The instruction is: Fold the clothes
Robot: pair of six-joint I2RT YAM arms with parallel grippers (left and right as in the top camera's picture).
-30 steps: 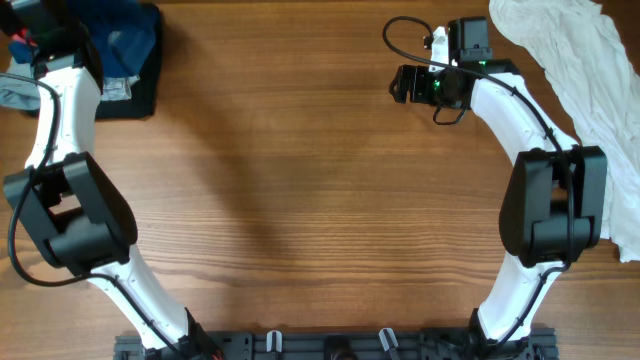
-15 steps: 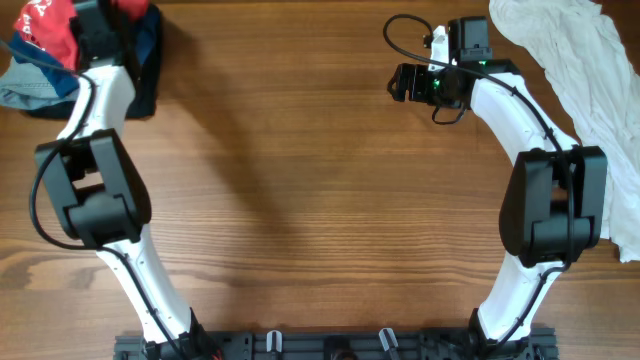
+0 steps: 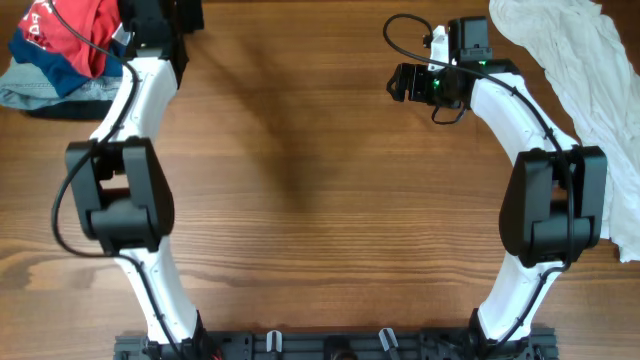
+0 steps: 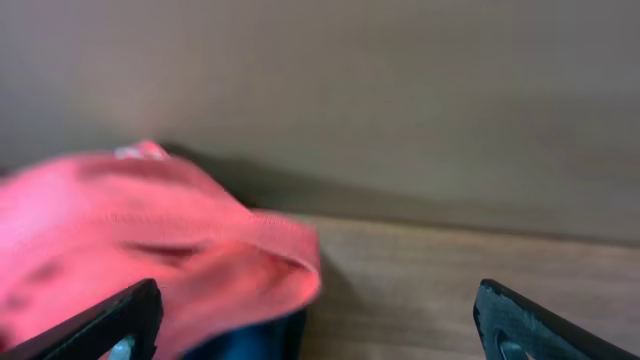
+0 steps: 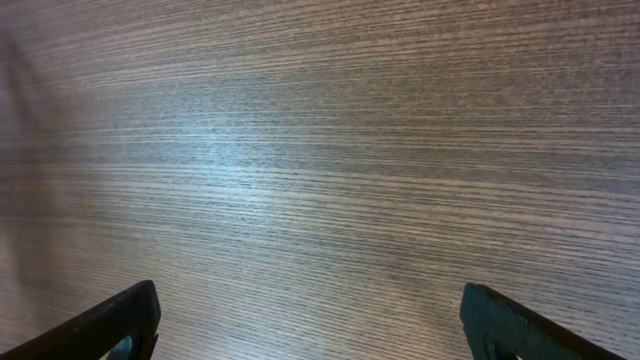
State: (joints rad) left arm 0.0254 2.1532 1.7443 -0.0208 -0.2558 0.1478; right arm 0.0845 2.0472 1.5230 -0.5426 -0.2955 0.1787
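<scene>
A heap of clothes (image 3: pixel 55 50) lies in the far left corner of the table (image 3: pixel 300 220). A crumpled cloth (image 3: pixel 580 70) lies along the far right edge, well apart from the heap. The left gripper (image 3: pixel 183 14) is at the far edge just right of the heap, with the topmost garment (image 4: pixel 130 240) ahead on its left side, while the right gripper (image 3: pixel 403 82) is over bare table, left of the cloth.
</scene>
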